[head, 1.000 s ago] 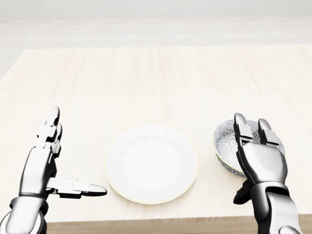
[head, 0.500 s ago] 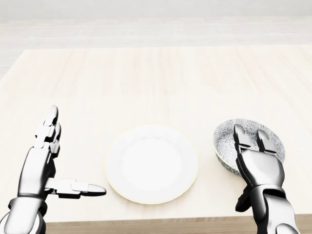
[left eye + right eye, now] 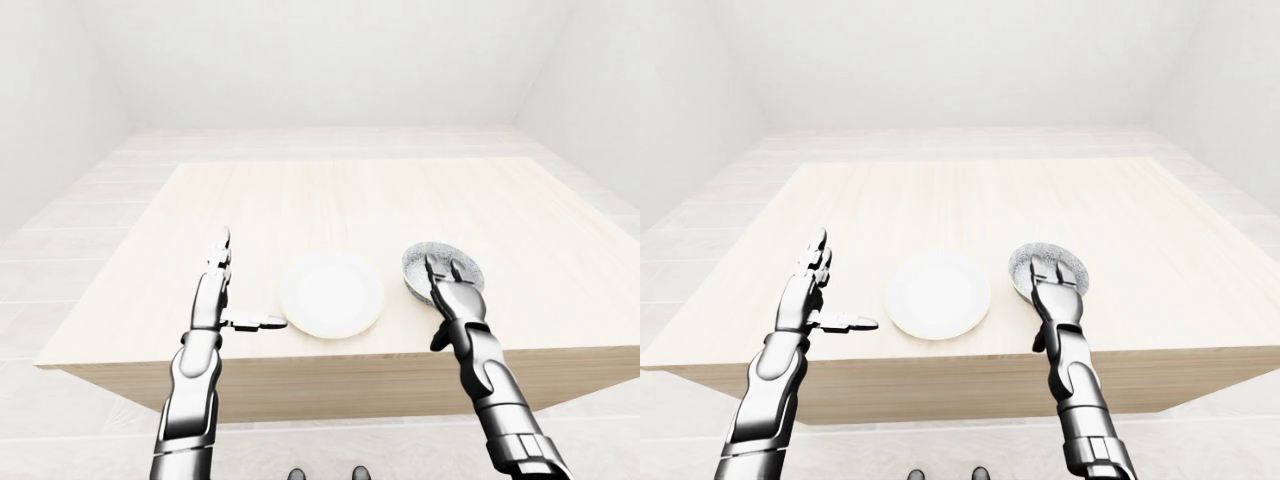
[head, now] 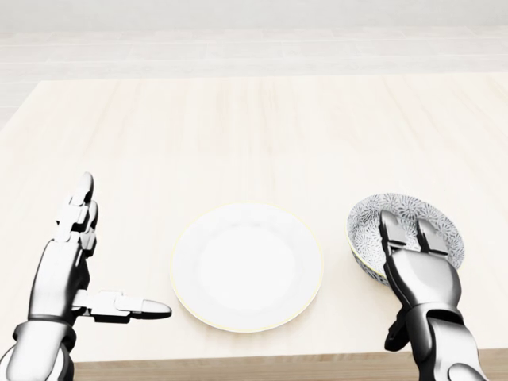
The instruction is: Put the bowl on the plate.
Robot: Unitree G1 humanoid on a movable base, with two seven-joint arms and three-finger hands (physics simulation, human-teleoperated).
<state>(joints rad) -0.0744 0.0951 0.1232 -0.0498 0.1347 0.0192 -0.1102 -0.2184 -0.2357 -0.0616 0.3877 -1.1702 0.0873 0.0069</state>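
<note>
A round white plate [image 4: 248,266] lies on the pale wooden table [image 4: 254,119], near its lower edge in the head view. To the plate's right stands a bowl [image 4: 406,208] with a blue-and-white pattern. My right hand [image 4: 401,278] is open at the bowl's near side. Its two fingers [image 4: 390,230] reach over the near rim into the bowl, and the thumb hangs outside, below the rim. The palm hides the bowl's near wall. My left hand [image 4: 119,246] stands open left of the plate, fingers up and thumb pointing at the plate, touching nothing.
The table edge [image 4: 238,363] runs just below both hands in the head view. In the left-eye view the tabletop [image 3: 360,200] stretches far beyond the plate, with pale floor and white walls around it.
My right hand has drawn back toward the bottom of the head view, so more of the bowl's inside shows. Bowl, plate and left hand have stayed put.
</note>
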